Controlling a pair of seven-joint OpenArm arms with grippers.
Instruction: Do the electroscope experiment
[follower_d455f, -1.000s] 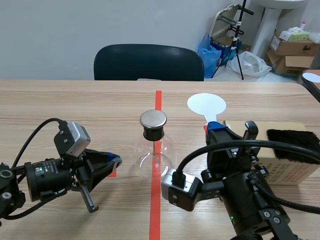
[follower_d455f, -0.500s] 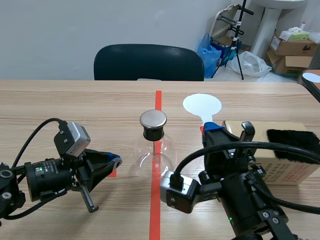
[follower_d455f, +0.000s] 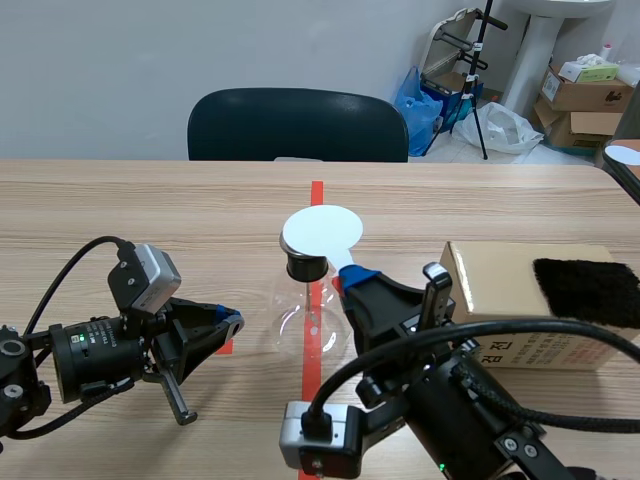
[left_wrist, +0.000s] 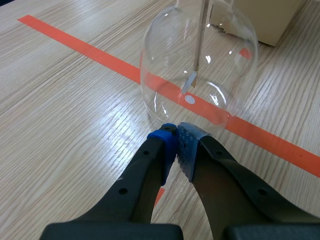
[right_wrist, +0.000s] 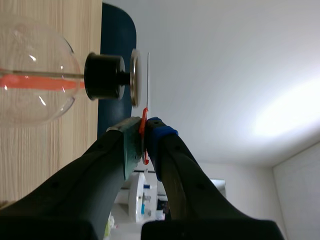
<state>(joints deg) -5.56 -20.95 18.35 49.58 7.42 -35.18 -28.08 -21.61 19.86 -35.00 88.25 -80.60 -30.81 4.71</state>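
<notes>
The electroscope (follower_d455f: 310, 305) is a clear glass flask with a black stopper (follower_d455f: 305, 266), standing on the red tape line at mid-table. My right gripper (follower_d455f: 352, 275) is shut on the red handle of a white round paddle (follower_d455f: 322, 232), which covers the flask's top. In the right wrist view the paddle (right_wrist: 148, 80) shows edge-on, a narrow gap from the metal cap (right_wrist: 134, 77), with the right gripper (right_wrist: 143, 131) clamped on its handle. My left gripper (follower_d455f: 232, 322) lies shut and holds nothing, left of the flask. In the left wrist view the flask (left_wrist: 200, 65) stands just ahead of the left gripper (left_wrist: 176, 134).
A cardboard box (follower_d455f: 500, 290) with a black fur patch (follower_d455f: 585, 290) on top lies at the right of the table. A dark chair (follower_d455f: 298, 125) stands behind the table's far edge. Boxes and bags sit on the floor at the back right.
My right arm has swung left with the white paddle, from beside the box to over the electroscope's metal cap. The left arm has not moved.
</notes>
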